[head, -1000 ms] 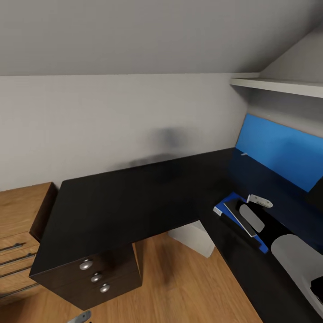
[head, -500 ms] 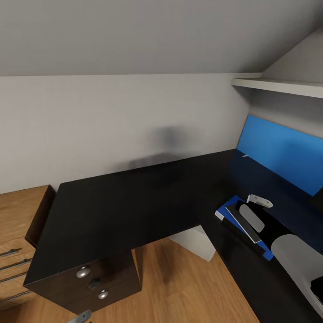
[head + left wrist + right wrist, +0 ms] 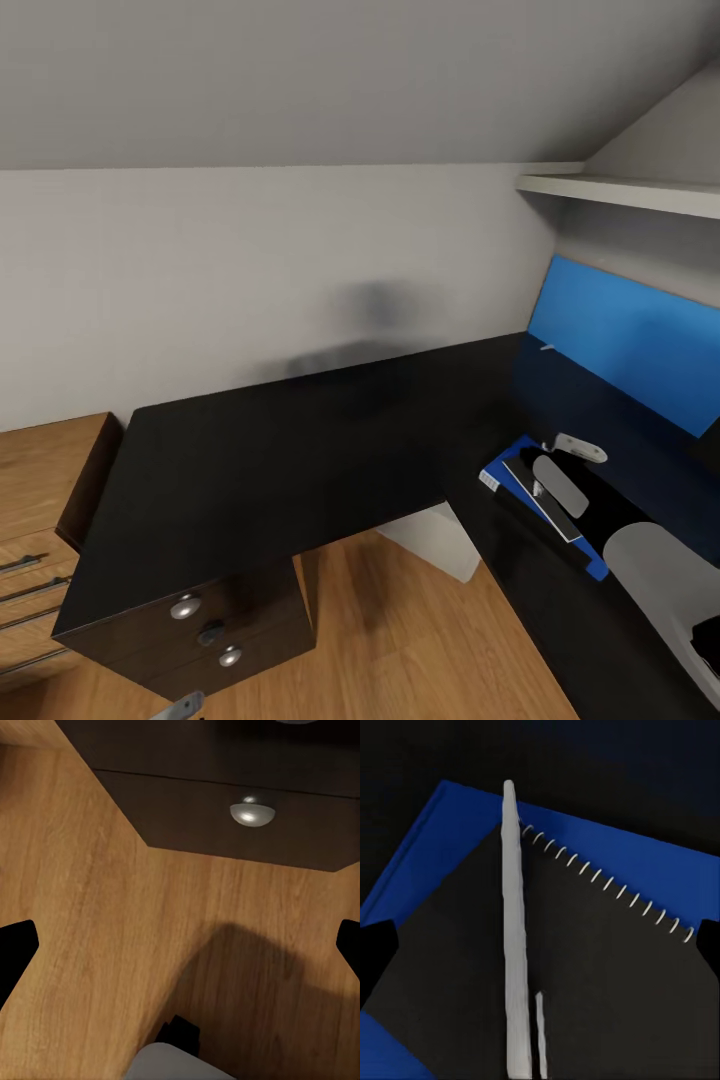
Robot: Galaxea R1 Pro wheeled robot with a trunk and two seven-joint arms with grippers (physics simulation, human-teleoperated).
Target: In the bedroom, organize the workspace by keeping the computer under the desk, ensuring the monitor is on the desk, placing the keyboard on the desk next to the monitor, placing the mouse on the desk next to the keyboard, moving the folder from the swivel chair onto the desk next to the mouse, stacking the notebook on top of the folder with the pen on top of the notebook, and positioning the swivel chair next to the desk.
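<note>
Black desk [image 3: 300, 450], notebook [image 3: 585, 967] on blue folder [image 3: 442, 847], pen [image 3: 514, 945] atop, both hands spread.

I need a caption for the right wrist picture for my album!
White pen lying on the black spiral notebook, stacked on the blue folder.

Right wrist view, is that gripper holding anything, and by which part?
Nothing is held. The right gripper is open, its fingers wide of the white pen, which lies between them over the spiral notebook on the blue folder.
</note>
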